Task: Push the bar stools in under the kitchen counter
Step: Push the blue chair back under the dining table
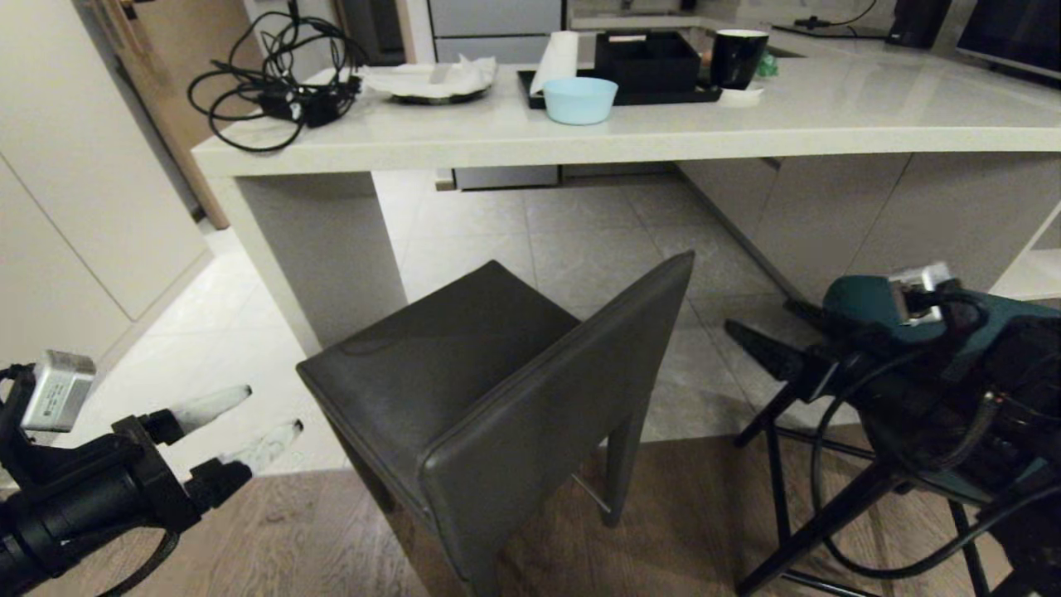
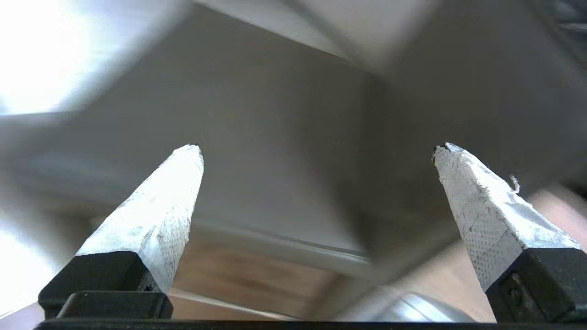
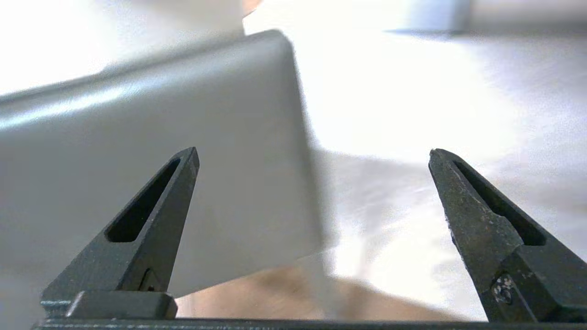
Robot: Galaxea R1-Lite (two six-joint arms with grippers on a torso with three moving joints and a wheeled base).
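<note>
Grey square-backed stool (image 1: 497, 390) stood clear of kitchen counter (image 1: 630, 133), not yet pushed. Left gripper (image 1: 249, 423) and right gripper (image 1: 767, 332) held spread, empty, flanking backrest, presumably for pushing.

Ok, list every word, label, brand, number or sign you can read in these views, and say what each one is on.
No text can be read in any view.
Small silver module on the left wrist: faint dark marks on its side, too small to read.
Silver module on the right wrist: no legible marking.
Counter items, such as the black cup and light blue bowl: no print visible.
</note>
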